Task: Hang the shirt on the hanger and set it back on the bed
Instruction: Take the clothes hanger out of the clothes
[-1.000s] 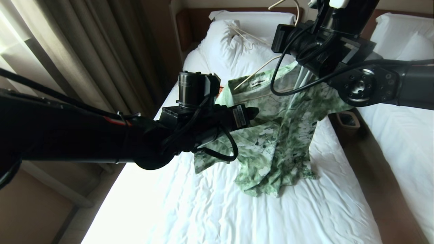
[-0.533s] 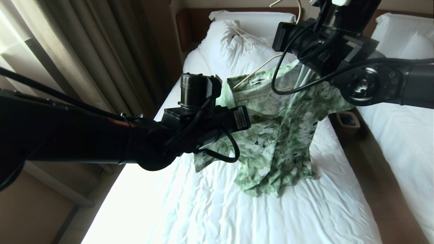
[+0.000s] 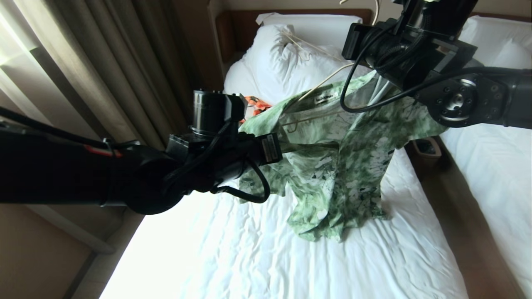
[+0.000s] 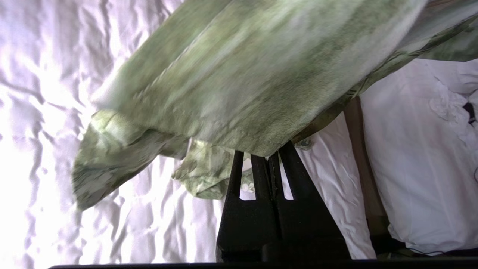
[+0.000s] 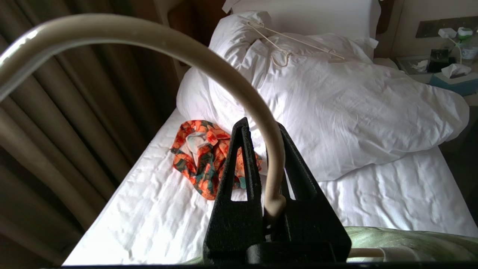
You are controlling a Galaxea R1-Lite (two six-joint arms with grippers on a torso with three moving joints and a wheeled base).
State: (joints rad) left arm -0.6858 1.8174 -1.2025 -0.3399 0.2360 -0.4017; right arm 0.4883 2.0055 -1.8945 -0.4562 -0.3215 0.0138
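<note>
While the right gripper (image 5: pixel 274 179) is clamped on the stiff hanger (image 5: pixel 209 63) hook, the limp, light shirt (image 3: pixel 345 153) is judged best pinched at its shoulder hem, where the left gripper (image 4: pixel 272 158) is closed.

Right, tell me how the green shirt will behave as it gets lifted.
Likely floppy: the shirt sags in folds from the hanger. Probably light: the left gripper holds up its edge by a pinch. It may slide off the hanger's thin arms.
</note>
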